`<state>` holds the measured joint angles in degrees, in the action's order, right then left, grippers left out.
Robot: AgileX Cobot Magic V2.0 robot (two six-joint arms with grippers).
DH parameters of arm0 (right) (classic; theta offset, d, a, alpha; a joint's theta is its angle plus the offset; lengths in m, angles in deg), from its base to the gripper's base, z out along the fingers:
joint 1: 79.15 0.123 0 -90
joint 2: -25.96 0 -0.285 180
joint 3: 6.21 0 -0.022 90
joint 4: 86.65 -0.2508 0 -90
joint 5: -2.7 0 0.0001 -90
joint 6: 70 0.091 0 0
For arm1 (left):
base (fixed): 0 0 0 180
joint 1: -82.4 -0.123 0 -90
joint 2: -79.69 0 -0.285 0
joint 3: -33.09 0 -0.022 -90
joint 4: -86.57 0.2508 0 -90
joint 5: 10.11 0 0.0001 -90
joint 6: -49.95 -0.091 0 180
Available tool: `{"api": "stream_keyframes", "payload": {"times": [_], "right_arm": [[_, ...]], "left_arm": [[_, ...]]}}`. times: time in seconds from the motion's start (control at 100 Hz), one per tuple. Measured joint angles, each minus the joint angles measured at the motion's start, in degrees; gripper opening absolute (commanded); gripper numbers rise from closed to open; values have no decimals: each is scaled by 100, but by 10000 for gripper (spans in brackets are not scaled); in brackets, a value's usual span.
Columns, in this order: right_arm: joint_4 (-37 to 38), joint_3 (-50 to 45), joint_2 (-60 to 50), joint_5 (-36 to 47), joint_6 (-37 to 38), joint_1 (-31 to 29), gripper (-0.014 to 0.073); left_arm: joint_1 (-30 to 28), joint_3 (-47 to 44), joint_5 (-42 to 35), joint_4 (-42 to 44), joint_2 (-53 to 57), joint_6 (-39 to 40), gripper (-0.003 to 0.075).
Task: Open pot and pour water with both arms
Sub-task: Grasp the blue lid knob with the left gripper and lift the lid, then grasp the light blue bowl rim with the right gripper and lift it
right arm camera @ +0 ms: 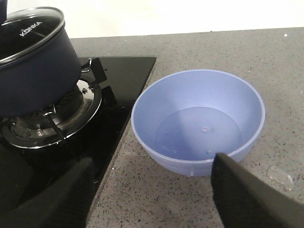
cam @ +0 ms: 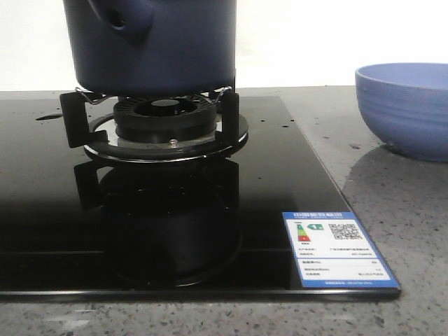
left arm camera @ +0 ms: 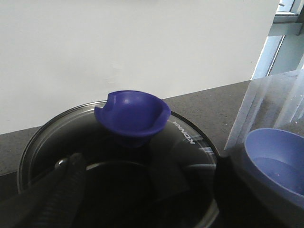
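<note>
The dark navy pot (cam: 168, 49) stands on the gas burner, its stubby hollow handle (cam: 120, 21) facing the front. A glass lid (left arm camera: 190, 137) with a blue cup-shaped knob (left arm camera: 133, 114) covers it. My left gripper (left arm camera: 142, 199) is open just above the lid, the knob ahead of it and a dark finger (left arm camera: 52, 194) on either side. My right gripper (right arm camera: 152, 190) is open and empty over the counter, between the hob edge and the light-blue bowl (right arm camera: 199, 118). The pot also shows in the right wrist view (right arm camera: 33, 76). Neither gripper shows in the front view.
The burner and its pan stand (cam: 164, 122) sit on a black glass hob (cam: 56, 210) with an energy label (cam: 336, 248) at its front right corner. The light-blue bowl (cam: 406, 105) stands on the grey speckled counter (cam: 392, 203) right of the hob. A white wall is behind.
</note>
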<state>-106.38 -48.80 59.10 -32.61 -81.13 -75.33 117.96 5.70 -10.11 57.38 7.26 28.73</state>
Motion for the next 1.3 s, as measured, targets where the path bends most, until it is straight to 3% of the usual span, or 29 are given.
{"api": "stream_keyframes", "payload": {"times": [0.33, 0.76, 1.11, 1.3], "right_arm": [[0, 0, 0, -11, -12, 0, 470], [0, 0, 0, -23, -12, 0, 470], [0, 0, 0, -23, -24, 0, 470], [0, 0, 0, -23, -24, 0, 470]], "left_arm": [[0, 747, -216, 127, -998, 0, 538], [0, 806, -653, 470, -1420, 0, 533], [0, 810, -848, 639, -1483, 0, 400], [0, 819, -857, 635, -1491, 0, 384]]}}
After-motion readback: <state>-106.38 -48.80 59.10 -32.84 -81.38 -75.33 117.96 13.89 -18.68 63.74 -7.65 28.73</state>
